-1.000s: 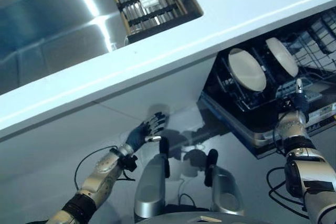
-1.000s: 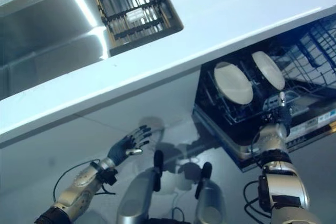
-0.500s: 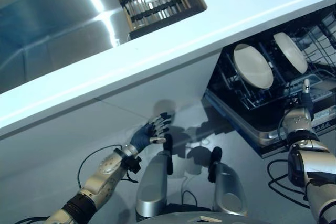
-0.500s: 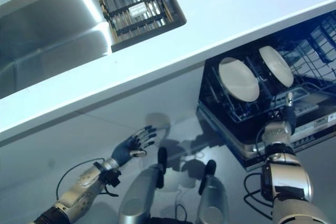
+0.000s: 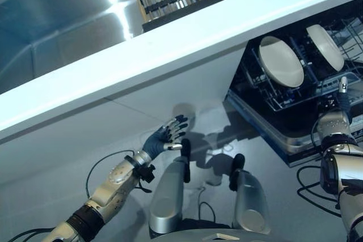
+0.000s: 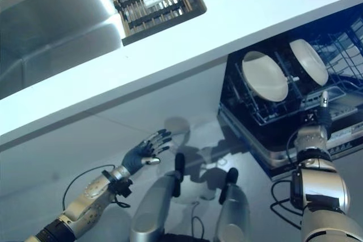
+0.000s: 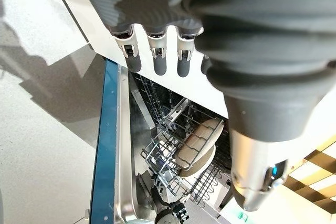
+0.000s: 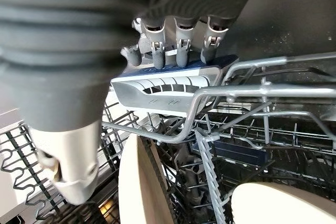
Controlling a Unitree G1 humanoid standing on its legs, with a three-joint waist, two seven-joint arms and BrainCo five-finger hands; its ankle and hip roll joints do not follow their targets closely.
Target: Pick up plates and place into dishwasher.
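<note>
With two plates (image 5: 281,61) racked at 1 o'clock and both your right hand (image 5: 340,101) and left hand (image 5: 168,135) empty, fingers straight, push the dishwasher rack in next.

The left arm reaches forward and up from the lower left, its forearm slanting toward the middle, and the left hand (image 5: 166,138) is raised with fingers spread and nearly straight, thumb held apart, holding nothing. The right arm rises almost vertically at the right side, wrist straight. The right hand (image 6: 321,114) points upward, its fingers (image 8: 181,53) extended in a row, relaxed and slightly bent at the tips, empty.
</note>
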